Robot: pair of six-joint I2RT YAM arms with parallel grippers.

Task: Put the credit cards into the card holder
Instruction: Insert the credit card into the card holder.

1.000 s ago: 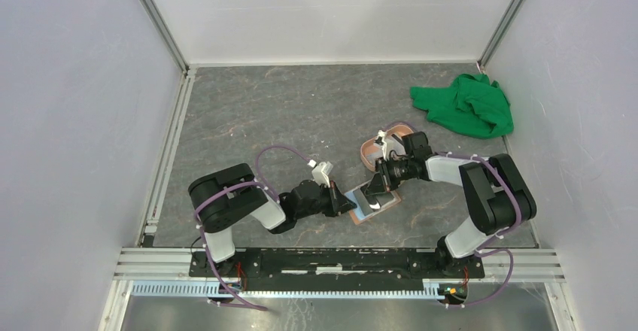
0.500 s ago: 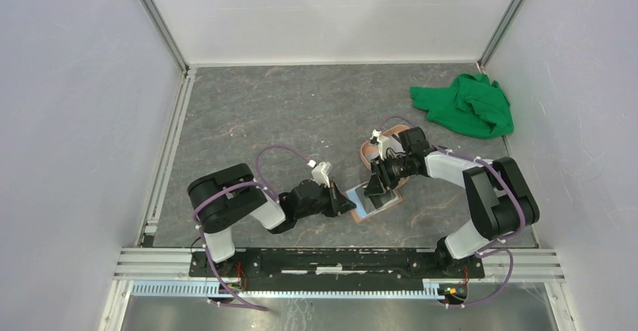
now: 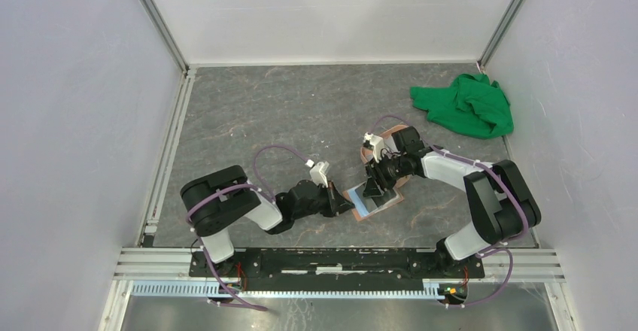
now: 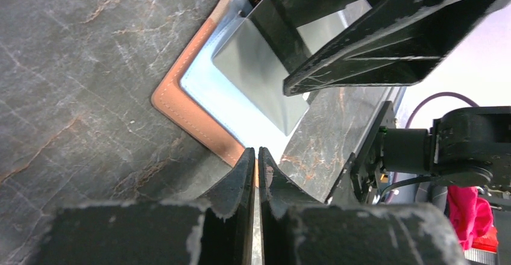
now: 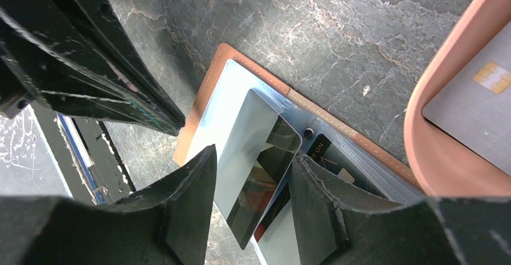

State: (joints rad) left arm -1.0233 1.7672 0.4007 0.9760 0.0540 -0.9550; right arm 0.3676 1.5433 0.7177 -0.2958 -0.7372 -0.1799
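The tan card holder point(image 3: 374, 200) lies open on the table, its clear inner pockets facing up point(image 5: 205, 96). My left gripper point(image 3: 347, 204) is shut at the holder's near edge point(image 4: 181, 105), a sliver of tan showing between the tips point(image 4: 258, 153). My right gripper point(image 3: 374, 188) hovers open over the holder point(image 5: 253, 155). A glossy silver-grey credit card point(image 5: 253, 144) sits between its spread fingers, slanting into the holder point(image 4: 259, 75). A black card point(image 5: 328, 153) is inside a pocket. A further grey credit card point(image 5: 476, 120) lies in the pink tray point(image 5: 434, 126).
The pink oval tray point(image 3: 366, 153) sits just behind the holder, mostly under the right arm. A crumpled green cloth point(image 3: 466, 105) lies at the back right. White walls with metal rails enclose the table on three sides.
The right gripper's jaws have spread apart, letting go of the silver card, and its wrist has shifted slightly left. The left gripper has stayed shut and in place.
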